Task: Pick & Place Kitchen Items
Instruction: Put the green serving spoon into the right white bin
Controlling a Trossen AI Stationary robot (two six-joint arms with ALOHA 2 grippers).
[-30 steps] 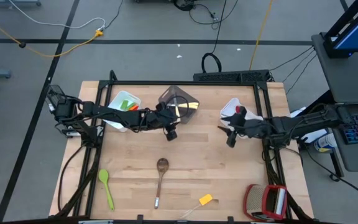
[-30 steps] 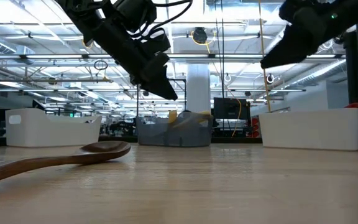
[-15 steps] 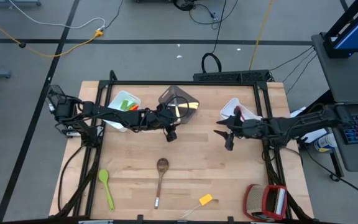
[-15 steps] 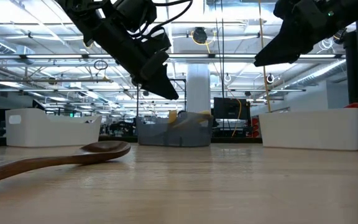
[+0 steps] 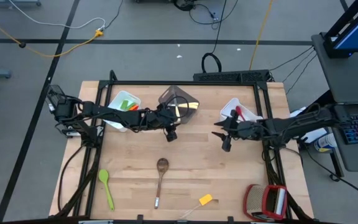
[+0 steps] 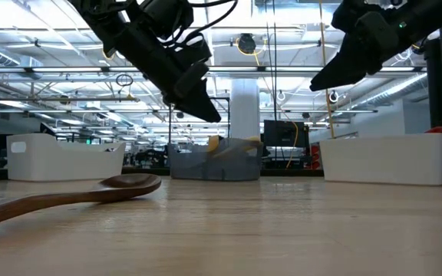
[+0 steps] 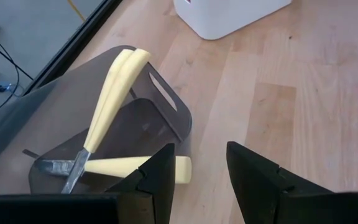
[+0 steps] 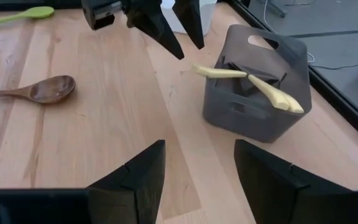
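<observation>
The brown wooden spoon (image 5: 161, 176) lies flat on the table's near middle; its bowl (image 6: 131, 182) shows in the low view. A green spoon (image 5: 106, 187) lies near the left edge, and a small yellow piece (image 5: 205, 200) by the near edge. Three pale-handled knives (image 7: 110, 106) stick out of the grey bin (image 5: 179, 102). My left gripper (image 5: 171, 133) hovers open just beside that bin, above the table. My right gripper (image 5: 224, 140) hovers open over bare wood near the right white bin (image 5: 238, 111), which holds a red utensil. Green and orange utensils sit in the left white bin (image 5: 123, 109).
A bulky red-and-silver object (image 5: 266, 202) sits at the near right corner. A black frame (image 5: 185, 82) runs around the table's edges. Bare wood lies between the two grippers and around the wooden spoon (image 8: 33, 90). My left gripper (image 8: 160, 22) shows in the right wrist view.
My right gripper has moved a little toward the table's left, away from the right white bin and out over the bare wood. My left arm has kept still, and no utensil has moved.
</observation>
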